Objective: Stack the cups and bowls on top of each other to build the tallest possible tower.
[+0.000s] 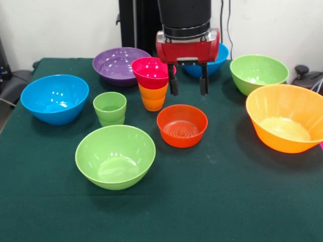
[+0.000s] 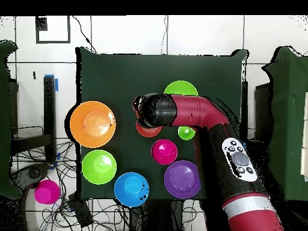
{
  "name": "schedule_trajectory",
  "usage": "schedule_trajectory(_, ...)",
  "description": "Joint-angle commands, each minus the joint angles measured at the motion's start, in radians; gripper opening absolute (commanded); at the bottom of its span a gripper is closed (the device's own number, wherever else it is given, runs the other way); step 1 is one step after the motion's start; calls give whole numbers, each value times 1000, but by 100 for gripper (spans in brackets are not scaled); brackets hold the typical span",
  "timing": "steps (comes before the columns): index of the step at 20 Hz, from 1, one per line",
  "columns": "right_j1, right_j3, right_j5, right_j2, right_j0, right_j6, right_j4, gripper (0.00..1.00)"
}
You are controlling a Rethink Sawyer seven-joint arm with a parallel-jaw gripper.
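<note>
My gripper (image 1: 189, 84) hangs open and empty above the small orange-red bowl (image 1: 182, 126). To its left in the front view the small magenta bowl (image 1: 150, 71) sits in the mouth of the orange cup (image 1: 153, 98). The light green cup (image 1: 109, 108) stands alone further left. Around them stand a purple bowl (image 1: 118, 63), a blue bowl (image 1: 54, 99), a second blue bowl (image 1: 222, 54) partly behind the gripper, two light green bowls (image 1: 115, 156) (image 1: 258, 72) and the large orange bowl (image 1: 285, 119). In the overhead view my arm (image 2: 198, 117) covers the gripper and most of the orange-red bowl (image 2: 143, 130).
The table has a dark green cloth (image 1: 217, 201). The black pedestal (image 1: 139, 25) stands at the far side. In the overhead view a pink round object (image 2: 46, 192) lies off the table among cables.
</note>
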Motion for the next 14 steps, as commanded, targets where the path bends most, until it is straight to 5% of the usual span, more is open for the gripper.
schedule_trajectory(1, -26, -124, 199, 11, -12, -88, -26, 100)
schedule_trajectory(14, 140, -258, 152, -20, -18, -108, -107, 100)
